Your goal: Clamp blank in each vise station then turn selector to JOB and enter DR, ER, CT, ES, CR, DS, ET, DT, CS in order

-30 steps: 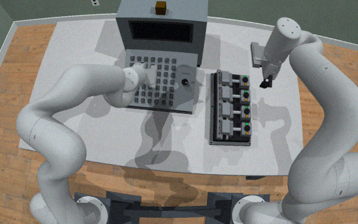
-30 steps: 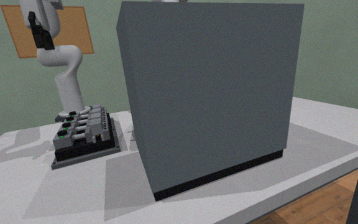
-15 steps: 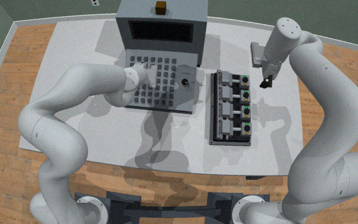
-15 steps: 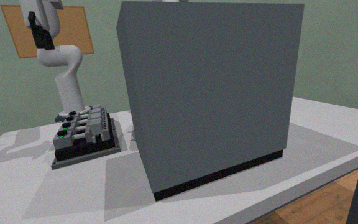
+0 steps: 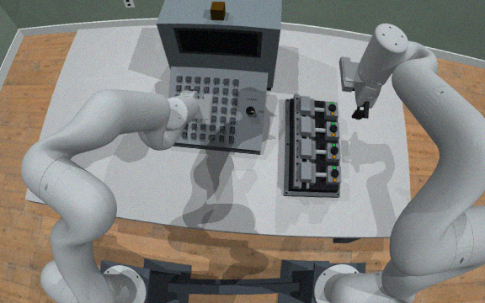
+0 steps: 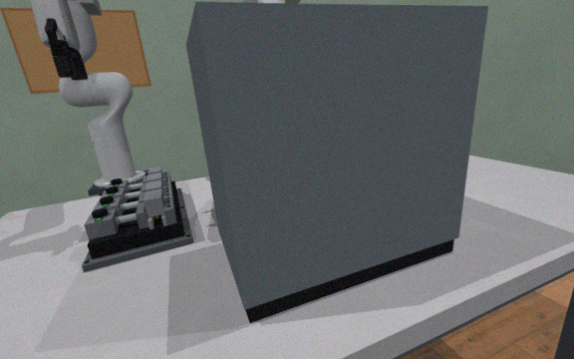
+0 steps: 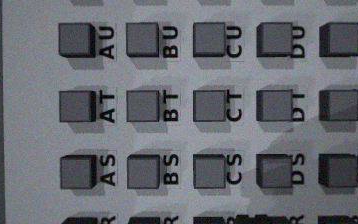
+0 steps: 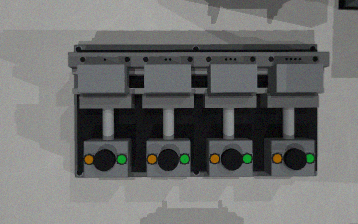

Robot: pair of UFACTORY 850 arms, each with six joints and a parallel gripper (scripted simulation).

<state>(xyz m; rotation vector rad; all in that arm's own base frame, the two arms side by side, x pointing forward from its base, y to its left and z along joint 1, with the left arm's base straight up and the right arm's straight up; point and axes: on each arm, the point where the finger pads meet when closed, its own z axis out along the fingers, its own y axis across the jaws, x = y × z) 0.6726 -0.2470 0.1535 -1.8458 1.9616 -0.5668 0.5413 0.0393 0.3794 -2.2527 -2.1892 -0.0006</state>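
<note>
My left gripper (image 7: 262,219) is shut and empty, over the row R keys at the bottom edge of the left wrist view, around DR; its height above them is unclear. The keyboard (image 5: 247,140) is partly hidden by the left wrist. The selector (image 5: 250,110) has its pale mark toward JOB. The amber lamp (image 5: 217,10) looks dull, unlit. Four blanks (image 8: 102,78) (image 8: 167,78) (image 8: 233,78) (image 8: 300,78) sit at the moving jaws of the vise stations, with green lights by the valve knobs (image 8: 104,159) (image 8: 168,159) (image 8: 231,159) (image 8: 295,159). Exact end overhang is unclear. My right gripper (image 5: 359,112) is open, beside the vises.
The tall cabinet (image 5: 167,44) (image 6: 342,125) stands behind the keyboard; its screen (image 5: 219,42) is dark. The vise base (image 5: 311,194) (image 6: 138,253) stands to the right of the keyboard in the top view. Keys CS (image 7: 209,171) and DS (image 7: 274,171) show near the left fingertips.
</note>
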